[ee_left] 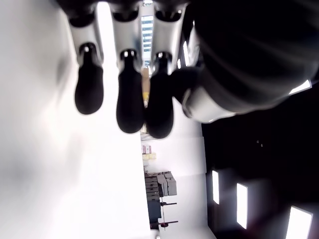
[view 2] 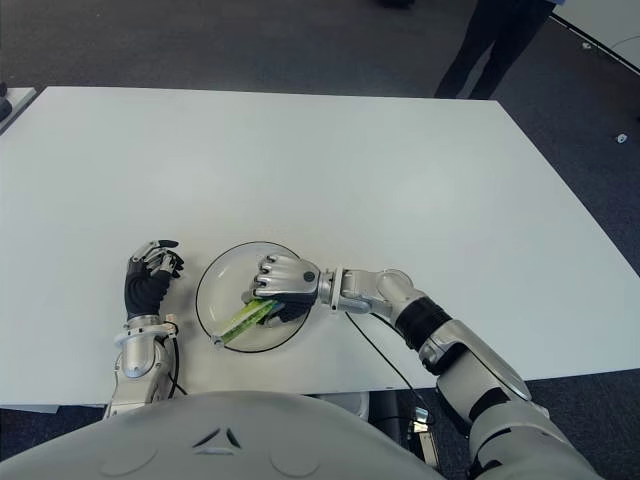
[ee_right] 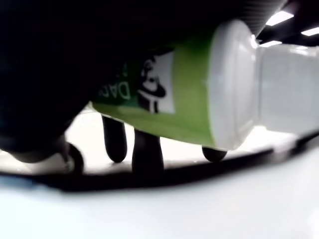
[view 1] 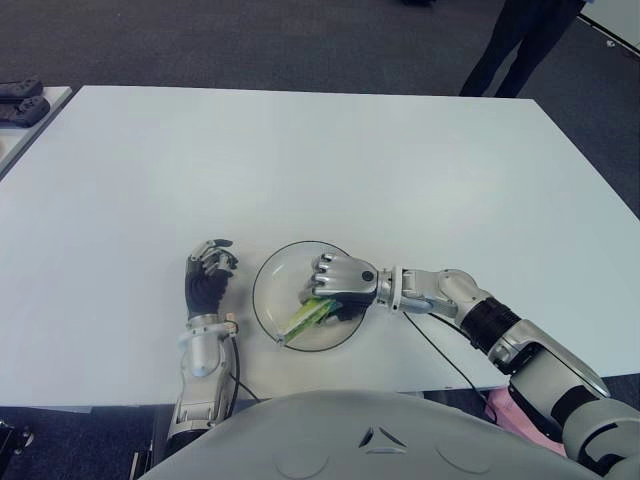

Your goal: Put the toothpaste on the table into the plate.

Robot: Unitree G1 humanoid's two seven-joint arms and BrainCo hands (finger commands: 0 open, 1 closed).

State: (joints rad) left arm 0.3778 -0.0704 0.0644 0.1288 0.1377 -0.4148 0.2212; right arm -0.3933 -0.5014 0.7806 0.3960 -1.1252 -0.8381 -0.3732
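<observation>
The toothpaste is a green tube [view 1: 309, 316] with a white cap and a white label patch with dark print on it, and in the right wrist view [ee_right: 199, 99] you can see it close up, tucked under the palm. It lies slanted across the round clear glass plate [view 1: 275, 275], one end pointing toward the plate's near-left rim. The right hand [view 1: 340, 285] is over the plate, fingers curled down around the tube's upper end, so it's got hold of it; whether the tube's lower end touches the glass I can't tell.

The plate sits on a big plain white table [view 1: 400, 170], close to the table's near edge. Beyond the table's far edge there's dark grey carpet.

The left hand [view 1: 207, 275] shows just to the left of the plate, palm side up-ish with its dark fingers [ee_left: 130, 107] loosely bent and nothing in them; it's clear of the plate rim.

Other stuff: a person's dark-trousered legs [view 1: 515, 40] stand on the carpet past the table's far right corner, well away from the plate. At the far left, a second white surface holds a couple of dark controller-looking things [view 1: 20, 100]. A thin black cable [view 1: 440, 355] runs along the right forearm over the table just right of the plate
</observation>
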